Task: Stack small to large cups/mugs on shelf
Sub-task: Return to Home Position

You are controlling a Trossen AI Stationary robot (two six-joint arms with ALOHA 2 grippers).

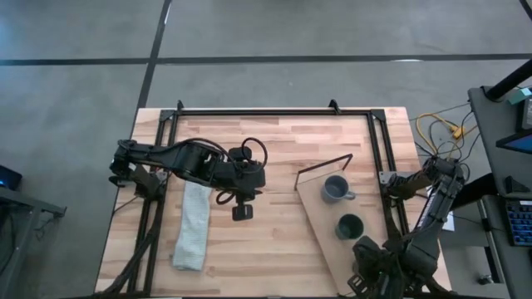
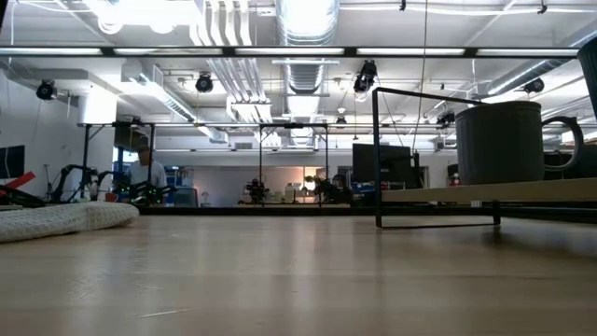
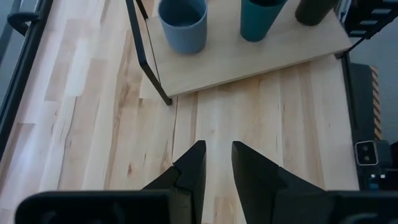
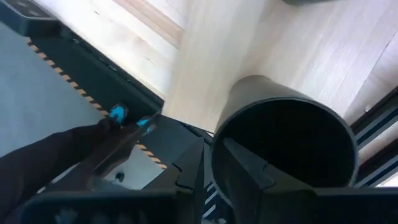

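Note:
The pale wooden shelf [image 1: 320, 220] lies slantwise on the table's right half, its wire frame [image 1: 326, 164] at the far end. On it stand the blue-grey mug [image 1: 336, 189] and the teal cup [image 1: 349, 226]; the left wrist view also shows the mug [image 3: 183, 25], the teal cup [image 3: 261, 18] and the black cup [image 3: 316, 9] in a row. My right gripper [image 4: 208, 152] is at the shelf's near end, shut on the black cup [image 4: 286, 137]; in the high view the arm hides this cup. My left gripper [image 3: 217, 155] hovers open over bare table mid-left, holding nothing. My right gripper holds the black cup by its rim wall [image 4: 214, 140]: one finger [image 4: 245, 168] is inside the cup and the other [image 4: 186, 180] is outside. The fingers come from above, slanting. The cup's bottom end stands against the pale board; whether it rests there I cannot tell.
A grey folded cloth [image 1: 193, 226] lies on the table's left part, under the left arm; it also shows in the low view [image 2: 56, 219]. A black metal frame [image 1: 274, 112] borders the table. Bare tabletop lies between the cloth and the shelf.

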